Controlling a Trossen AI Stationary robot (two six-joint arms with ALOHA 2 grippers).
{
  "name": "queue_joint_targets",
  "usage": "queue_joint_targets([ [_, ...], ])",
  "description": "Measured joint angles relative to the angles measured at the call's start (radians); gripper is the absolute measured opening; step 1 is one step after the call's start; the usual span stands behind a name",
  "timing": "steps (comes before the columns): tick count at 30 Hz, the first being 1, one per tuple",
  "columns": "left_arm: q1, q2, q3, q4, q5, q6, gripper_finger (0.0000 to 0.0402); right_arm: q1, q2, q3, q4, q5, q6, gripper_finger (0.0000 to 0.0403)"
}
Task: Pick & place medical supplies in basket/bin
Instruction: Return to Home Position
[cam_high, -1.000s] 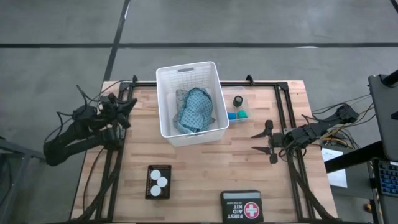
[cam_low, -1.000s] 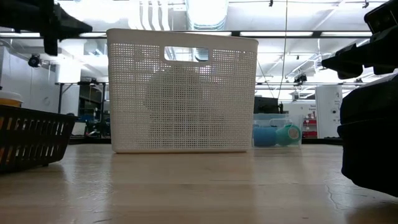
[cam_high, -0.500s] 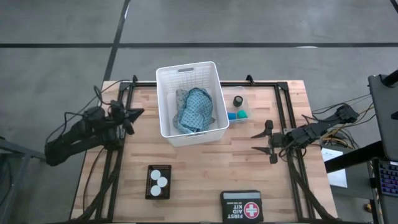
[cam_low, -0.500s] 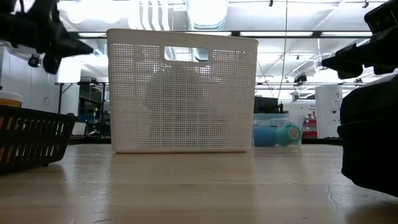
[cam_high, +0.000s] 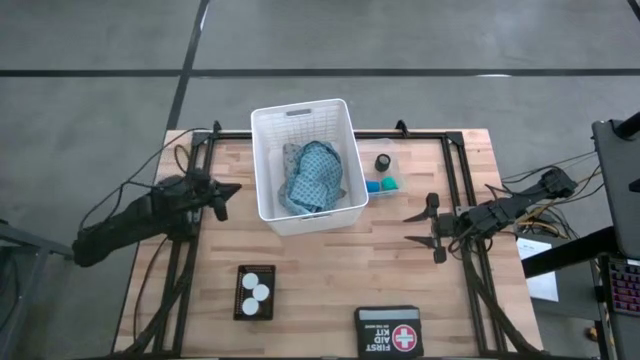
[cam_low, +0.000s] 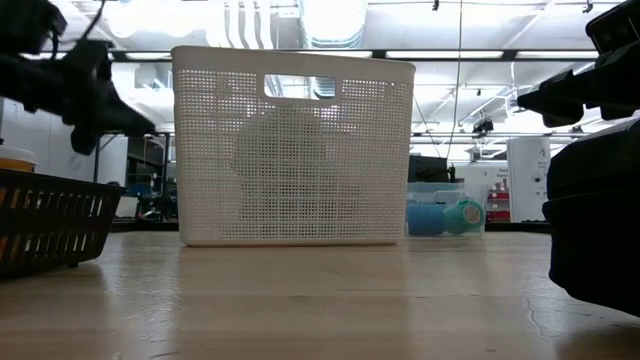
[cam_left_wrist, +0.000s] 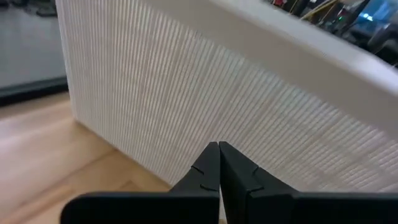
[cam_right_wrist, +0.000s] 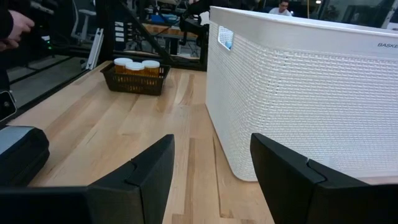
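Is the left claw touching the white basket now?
Apart. The high view shows a strip of table between the left claw and the white basket wall.

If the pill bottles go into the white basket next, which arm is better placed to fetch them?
Probably the left arm. The left gripper, shut, hangs left of the basket, nearer the pill bottles; the right gripper, open, waits farther off by the clear tub.

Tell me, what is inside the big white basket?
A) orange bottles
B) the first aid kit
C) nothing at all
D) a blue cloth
D: seen from above, a blue patterned cloth lies bunched up inside the white basket.
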Motion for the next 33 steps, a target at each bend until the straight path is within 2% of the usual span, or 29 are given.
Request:
queue_joint_targets([
  [5,0.0,0.001,-0.058,0.022,-0.005,-0.029,0.0001,0.0,0.0,0.0,0.0,0.0,0.0,0.0206],
  [33,0.0,0.011,-0.058,0.019,-0.022,-0.003,0.0001,0.0,0.0,0.0,0.0,0.001,0.0,0.0206],
])
